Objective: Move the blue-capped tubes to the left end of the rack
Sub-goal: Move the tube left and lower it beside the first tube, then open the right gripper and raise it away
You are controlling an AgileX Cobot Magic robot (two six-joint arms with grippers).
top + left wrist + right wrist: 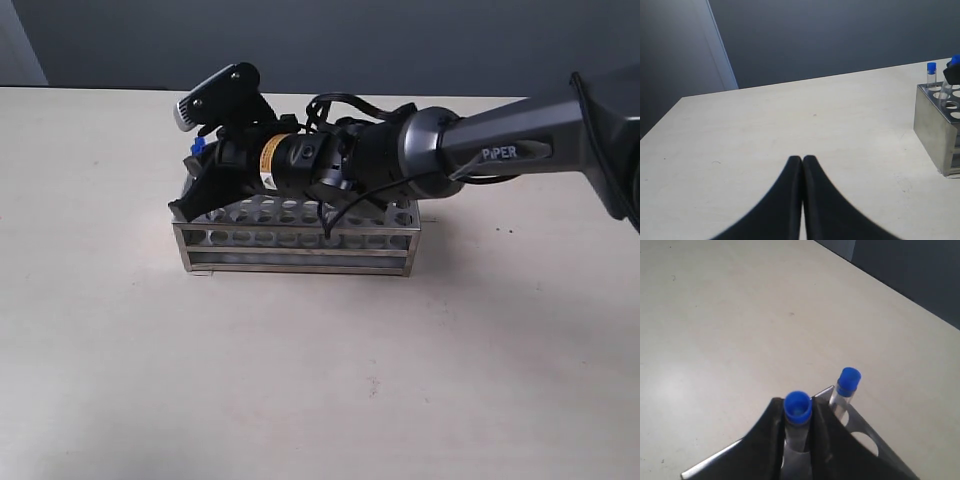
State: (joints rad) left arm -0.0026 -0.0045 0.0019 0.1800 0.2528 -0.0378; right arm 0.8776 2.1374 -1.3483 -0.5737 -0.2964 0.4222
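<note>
Shiny steel rack [300, 250], slim clear blue-capped tube [798, 409]

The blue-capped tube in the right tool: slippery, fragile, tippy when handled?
The held tube looks smooth and clear, so it is probably slick, and breakable under a hard squeeze from the right tool. Slim and tall, it would likely roll or tip outside the rack.

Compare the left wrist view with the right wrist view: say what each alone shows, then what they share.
Left wrist only: the left gripper, black fingers pressed together over the bare beige table, and the long shiny steel rack's end wall. Right wrist only: both right gripper fingers clamping a slim clear blue-capped tube. Both: the rack's holed top, that held tube (barely, at the left view's edge) and another blue-capped tube standing in a corner hole.
</note>
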